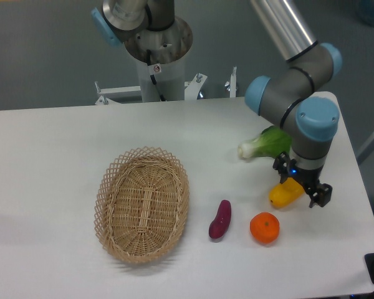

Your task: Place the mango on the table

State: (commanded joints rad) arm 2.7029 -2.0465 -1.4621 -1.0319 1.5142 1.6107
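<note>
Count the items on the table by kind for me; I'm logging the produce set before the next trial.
Mango: 1
Orange: 1
Purple sweet potato: 1
Green leafy vegetable: 1
Wicker basket: 1
Total: 5

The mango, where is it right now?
The mango is on the right side of the white table, at the gripper, just above the orange and below the leafy green vegetable.
</note>
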